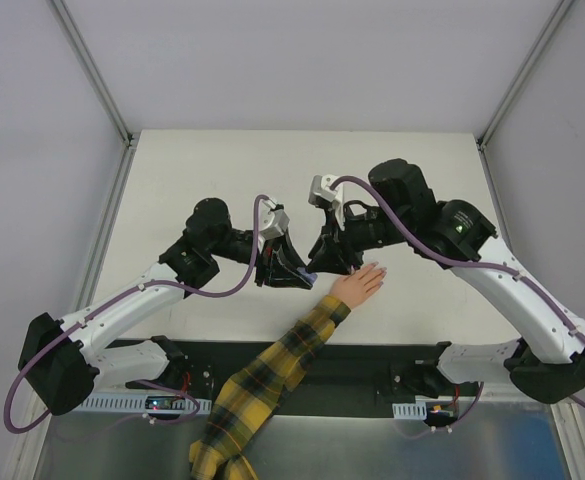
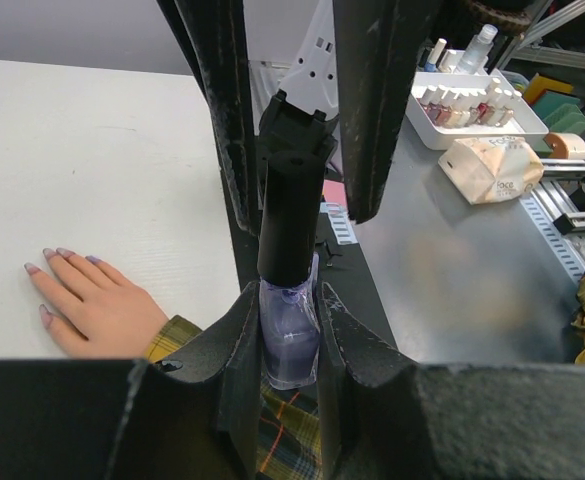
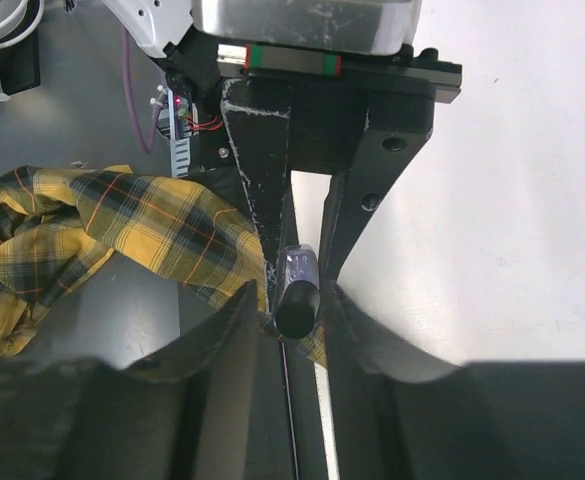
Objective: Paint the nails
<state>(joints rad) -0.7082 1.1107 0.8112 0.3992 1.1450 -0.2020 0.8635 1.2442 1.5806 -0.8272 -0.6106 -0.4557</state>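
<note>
Clamped tight in left gripper [image 2: 290, 325], lower centre: purple bottle [image 2: 290, 355], probably light, slick, breakable glass. Set narrow about its dark cap [image 3: 297, 305]: right gripper [image 3: 299, 288], contact unclear. Best taken by cap; nails [image 2: 64, 253], left, touched gently.

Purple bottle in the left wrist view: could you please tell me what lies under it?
Plaid sleeve shows beneath the purple bottle; the left gripper hides the rest.

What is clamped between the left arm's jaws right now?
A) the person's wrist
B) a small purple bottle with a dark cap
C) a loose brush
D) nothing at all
B: the left wrist view shows the left arm's jaws pressed against both sides of the purple bottle, with its dark cap sticking out beyond them.
</note>
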